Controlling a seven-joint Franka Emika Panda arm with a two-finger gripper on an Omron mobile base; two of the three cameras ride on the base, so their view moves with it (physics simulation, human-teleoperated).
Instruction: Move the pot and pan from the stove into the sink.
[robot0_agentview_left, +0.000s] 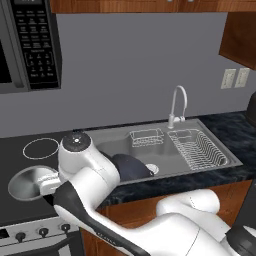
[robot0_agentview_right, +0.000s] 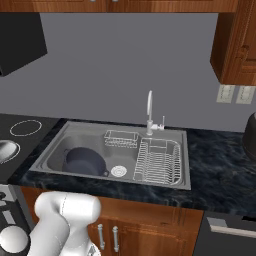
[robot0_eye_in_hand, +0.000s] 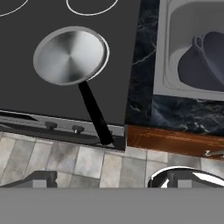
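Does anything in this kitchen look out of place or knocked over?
Nothing is spilled or broken. Two things are a bit unusual: the pot sits down inside the sink rather than on the stove, and the pan rests near the stove's front with its black handle poking out past the knob panel, over the floor.

Even, soft, diffuse light is rendered throughout; no hard shadows are cast. A radial sheen is seen on the pan (robot0_eye_in_hand: 70, 54) toward ten o'clock. Edges are slightly pixelated.
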